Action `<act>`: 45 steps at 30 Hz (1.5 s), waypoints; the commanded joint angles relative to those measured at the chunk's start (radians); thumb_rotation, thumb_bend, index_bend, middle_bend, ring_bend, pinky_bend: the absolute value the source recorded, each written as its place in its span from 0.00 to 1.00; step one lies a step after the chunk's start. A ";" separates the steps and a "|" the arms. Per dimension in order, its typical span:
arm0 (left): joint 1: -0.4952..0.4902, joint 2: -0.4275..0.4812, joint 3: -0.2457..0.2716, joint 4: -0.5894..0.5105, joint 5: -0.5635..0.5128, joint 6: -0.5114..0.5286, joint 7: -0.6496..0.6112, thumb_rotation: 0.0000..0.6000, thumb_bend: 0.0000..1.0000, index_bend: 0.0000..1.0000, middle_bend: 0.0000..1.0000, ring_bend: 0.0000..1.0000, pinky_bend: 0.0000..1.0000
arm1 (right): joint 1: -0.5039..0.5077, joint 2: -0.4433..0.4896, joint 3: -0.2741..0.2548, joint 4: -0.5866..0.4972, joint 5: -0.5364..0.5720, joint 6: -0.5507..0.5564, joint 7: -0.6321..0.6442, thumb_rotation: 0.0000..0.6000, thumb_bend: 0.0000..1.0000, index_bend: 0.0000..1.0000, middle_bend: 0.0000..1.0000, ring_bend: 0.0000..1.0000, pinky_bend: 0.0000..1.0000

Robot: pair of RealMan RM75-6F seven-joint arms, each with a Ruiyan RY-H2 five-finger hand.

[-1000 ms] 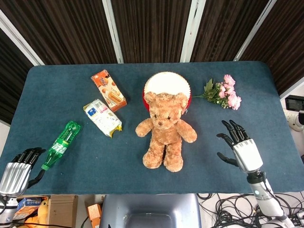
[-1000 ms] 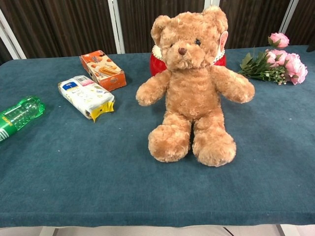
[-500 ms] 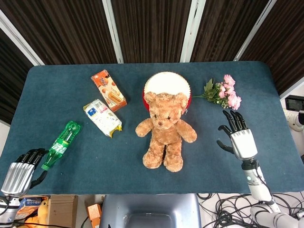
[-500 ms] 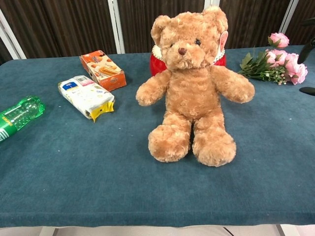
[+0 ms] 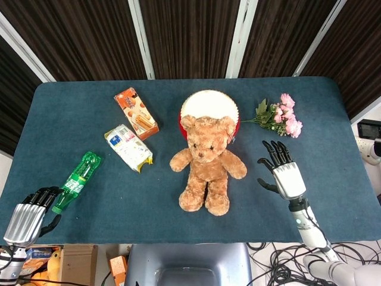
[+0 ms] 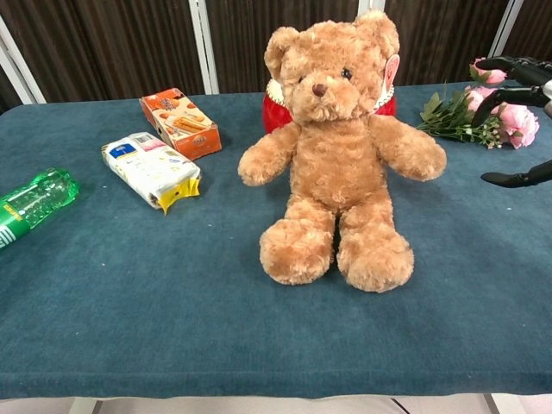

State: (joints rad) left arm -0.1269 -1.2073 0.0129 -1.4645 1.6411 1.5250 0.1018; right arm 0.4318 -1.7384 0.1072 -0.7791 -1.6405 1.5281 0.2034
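The teddy bear sits near the middle of the blue table, its back against the red-sided bowl behind it. Its long axis runs from the far edge toward the near edge, head at the far end, legs stretched toward the robot, face turned the same way. The right hand hovers just to the right of the bear's arm, apart from it, with nothing in it and its fingers spread and pointing toward the far edge; in the chest view only its dark fingertips show at the right border, in front of the pink flowers. Against a second ago this hand has moved inward, from right of the bear to a spot slightly closer to it, and it now stands just below the flowers. The left hand sits at the near left corner, empty, fingers drawn together and lightly curled, their tips just beside the cap end of the green bottle, which lies on its side; it has barely shifted. An orange box and a white packet lie between the bottle and the bear.
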 commanded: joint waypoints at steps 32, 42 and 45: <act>-0.001 0.007 -0.001 0.000 0.007 0.006 -0.021 1.00 0.28 0.27 0.25 0.23 0.40 | 0.127 -0.306 0.026 0.354 0.039 0.044 0.126 1.00 0.06 0.50 0.04 0.01 0.15; -0.003 0.006 0.000 -0.001 0.008 0.001 -0.019 1.00 0.28 0.27 0.25 0.23 0.40 | 0.121 -0.326 0.023 0.401 0.059 0.048 0.157 1.00 0.08 0.55 0.04 0.02 0.16; -0.004 0.005 0.000 -0.002 0.007 -0.001 -0.016 1.00 0.28 0.27 0.25 0.23 0.40 | 0.117 -0.327 0.022 0.409 0.066 0.044 0.166 1.00 0.10 0.56 0.05 0.02 0.16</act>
State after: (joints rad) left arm -0.1306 -1.2019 0.0131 -1.4659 1.6480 1.5241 0.0859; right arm 0.5497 -2.0652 0.1296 -0.3715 -1.5753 1.5729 0.3685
